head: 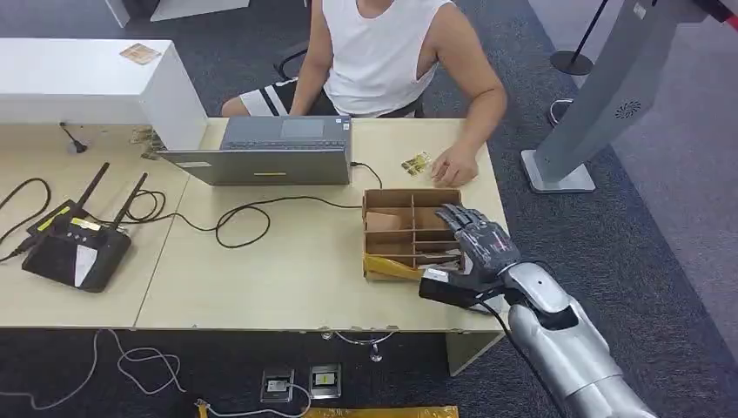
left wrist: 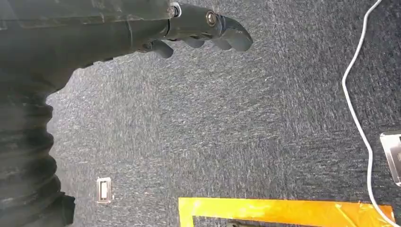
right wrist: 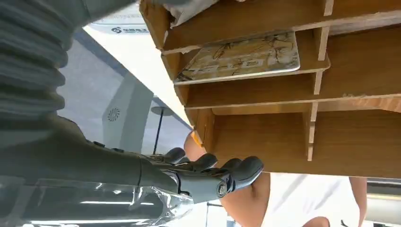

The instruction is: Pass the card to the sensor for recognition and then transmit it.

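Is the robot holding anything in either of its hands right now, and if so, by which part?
Nothing. The right hand hovers empty over the wooden divided box; the left hand hangs empty above the carpet.

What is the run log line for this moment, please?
right hand: open over wooden tray | left hand: hanging, holds nothing | card: in tray
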Robot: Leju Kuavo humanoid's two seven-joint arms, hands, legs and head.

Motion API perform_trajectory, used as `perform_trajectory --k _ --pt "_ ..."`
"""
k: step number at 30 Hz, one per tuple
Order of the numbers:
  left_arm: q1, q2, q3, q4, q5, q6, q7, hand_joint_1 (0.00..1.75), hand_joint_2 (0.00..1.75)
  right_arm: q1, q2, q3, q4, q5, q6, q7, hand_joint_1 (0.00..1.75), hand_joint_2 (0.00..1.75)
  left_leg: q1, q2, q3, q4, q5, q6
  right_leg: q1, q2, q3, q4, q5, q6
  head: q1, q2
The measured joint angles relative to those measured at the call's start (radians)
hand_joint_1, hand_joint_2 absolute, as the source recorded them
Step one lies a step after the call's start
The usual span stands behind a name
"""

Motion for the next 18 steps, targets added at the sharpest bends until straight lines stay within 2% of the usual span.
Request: perform_trajectory --k 18 --pt "-0.001 -0.005 0.000 0.000 0.002 0.000 0.000 0.00 1.75 -0.027 0.004 -0.002 0.052 -0.033 0.001 -0.003 1.75 1.75 0.000 0.000 0.000 0.000 0.000 0.000 0.000 0.000 0.000 0.000 0.000 0.000 0.000 0.000"
